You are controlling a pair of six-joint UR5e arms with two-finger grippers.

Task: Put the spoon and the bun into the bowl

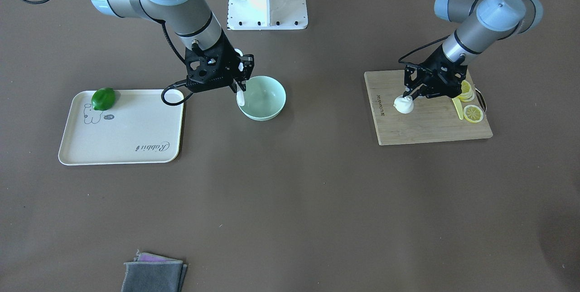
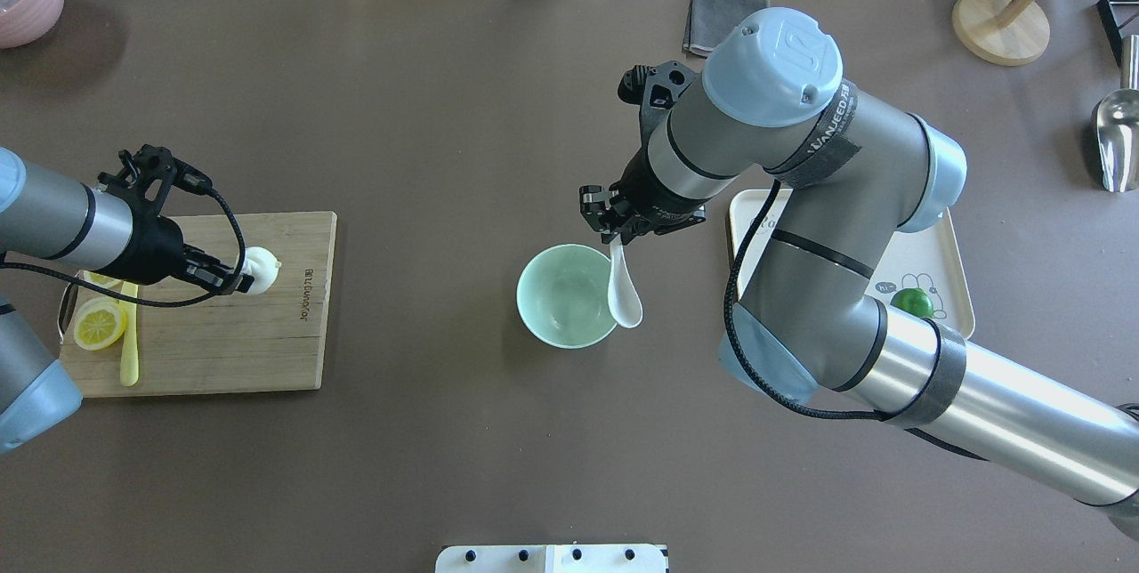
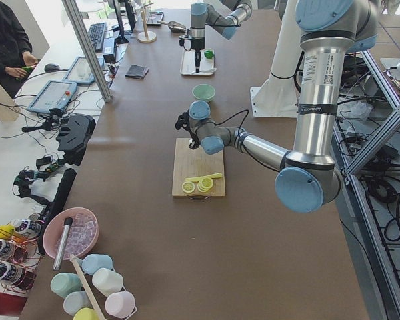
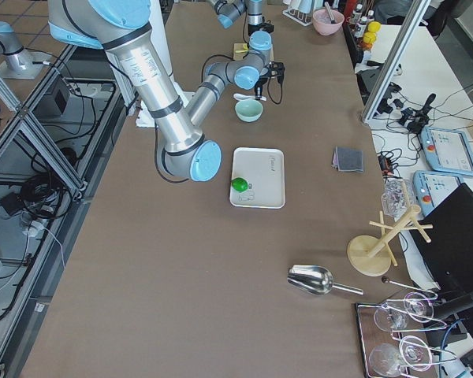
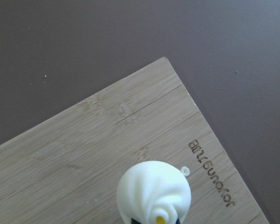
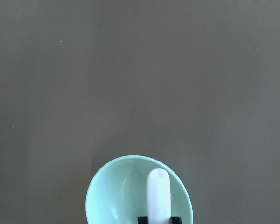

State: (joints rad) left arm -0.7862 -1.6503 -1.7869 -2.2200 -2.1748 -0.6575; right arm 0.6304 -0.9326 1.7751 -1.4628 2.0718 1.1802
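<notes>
The white soup spoon [image 2: 626,293] hangs from the right gripper [image 2: 614,239], fingers pinched on its handle, its scoop right at the right rim of the mint-green bowl [image 2: 545,293] mid-frame in the overhead view. Dropped there, it could catch the rim and tip onto the table [image 2: 445,110]. At that view's left, the left gripper [image 2: 242,279] has its fingers closing on the steamed bun [image 2: 262,269] over the bamboo cutting board [image 2: 267,351], and that round dome might slip out on the long carry across.

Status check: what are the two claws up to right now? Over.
Right claw shut on spoon, hanging at bowl rim. Left claw closing on bun at the board. Bowl holds nothing yet.
</notes>
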